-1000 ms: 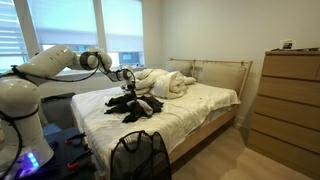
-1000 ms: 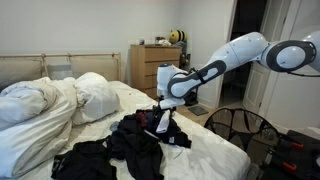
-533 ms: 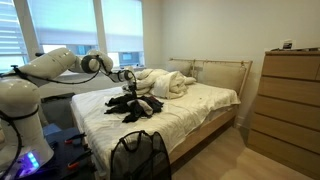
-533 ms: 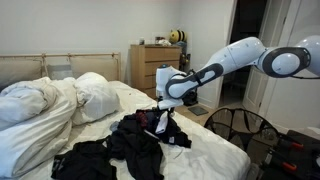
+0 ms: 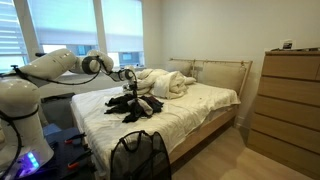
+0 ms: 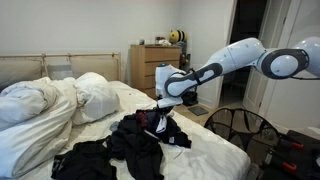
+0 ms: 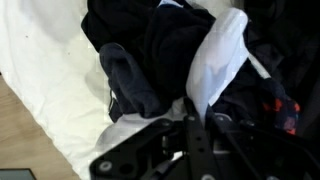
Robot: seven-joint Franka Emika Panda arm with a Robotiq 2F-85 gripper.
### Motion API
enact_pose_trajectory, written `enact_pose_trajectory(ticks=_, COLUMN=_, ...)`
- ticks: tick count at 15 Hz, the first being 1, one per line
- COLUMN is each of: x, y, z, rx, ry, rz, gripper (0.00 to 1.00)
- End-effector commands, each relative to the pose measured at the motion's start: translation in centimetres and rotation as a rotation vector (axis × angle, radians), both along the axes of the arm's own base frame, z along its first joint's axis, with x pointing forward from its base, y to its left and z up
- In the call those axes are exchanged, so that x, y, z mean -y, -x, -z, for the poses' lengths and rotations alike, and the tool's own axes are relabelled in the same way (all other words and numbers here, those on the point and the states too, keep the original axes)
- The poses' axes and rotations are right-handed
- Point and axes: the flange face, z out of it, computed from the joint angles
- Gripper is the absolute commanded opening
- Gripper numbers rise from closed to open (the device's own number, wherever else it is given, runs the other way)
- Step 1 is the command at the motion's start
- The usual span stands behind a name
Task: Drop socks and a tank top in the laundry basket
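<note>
Laundry basket: the black see-through mesh pop-up hamper with a thin wire frame (image 5: 138, 160) is nearest the camera in an exterior view. It stands on the floor at the foot of the bed, at 6 o'clock from the clothes heap. In an exterior view (image 6: 236, 126) its rim shows at 3 o'clock from the heap, off the mattress. You cannot tell its contents through the mesh.

Bed: a white-sheeted mattress on a pale wooden frame (image 5: 195, 112) carries the heap near its foot end.

Clothes heap: a loose pile of black and dark garments (image 5: 130, 106) (image 6: 135, 142) lies on the sheet, all of it outside the basket. The wrist view (image 7: 150, 40) shows a white cloth (image 7: 225, 55) folded among them. A dark grey sock-shaped piece (image 7: 130, 85) lies at 9 o'clock from that cloth.

Gripper: your black two-finger Robotiq gripper (image 5: 127, 87) (image 6: 160, 108) (image 7: 197, 118) points down at the top of the heap, with its tips at the fabric. The jaws are nearly shut, but whether they are pinching cloth cannot be told, as dark fabric and dark fingers merge.

Arm: your white jointed arm (image 5: 60, 65) (image 6: 240, 55) reaches over the mattress.

Duvet: a crumpled white duvet with pillows (image 5: 165, 82) (image 6: 50, 105) lies beyond the heap, toward the headboard.

Dresser: a pale wooden chest of drawers (image 5: 288, 100) (image 6: 152, 55) stands farthest off, against the wall. A small yellow object (image 6: 176, 37) sits on top.
</note>
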Motion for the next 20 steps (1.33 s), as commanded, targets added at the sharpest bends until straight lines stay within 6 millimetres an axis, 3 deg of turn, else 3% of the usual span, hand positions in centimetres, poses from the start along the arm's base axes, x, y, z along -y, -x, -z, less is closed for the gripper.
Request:
enact_pose_trajectory(ticks=1, x=0.2, y=-0.3, z=-2.3, rx=-0.049, ry=-0.029, rz=-0.006, gripper=0.01)
enact_pose_trajectory(ticks=3, x=0.2, y=-0.4, z=-5.5, rx=-0.046, ry=-0.040, rz=-0.041, gripper=0.02)
enact_pose_trajectory(ticks=7, x=0.9, y=0.0, z=-14.4, rx=-0.019, ry=-0.048, rz=-0.121, gripper=0.02)
enact_pose_trajectory(ticks=12, x=1.7, y=1.8, z=-25.7, rx=0.041, ry=-0.029, rz=-0.161, gripper=0.02)
enact_pose_trajectory(ticks=14, x=2.0, y=2.8, z=-29.4, rx=0.072, ry=-0.023, rz=-0.159, gripper=0.02)
enact_pose_trajectory(ticks=17, x=3.3, y=4.1, z=-33.1, rx=0.090, ry=-0.021, rz=-0.144, gripper=0.02)
enact_pose_trajectory(ticks=20, x=5.4, y=6.7, z=-35.0, rx=0.031, ry=-0.008, rz=-0.131, gripper=0.02)
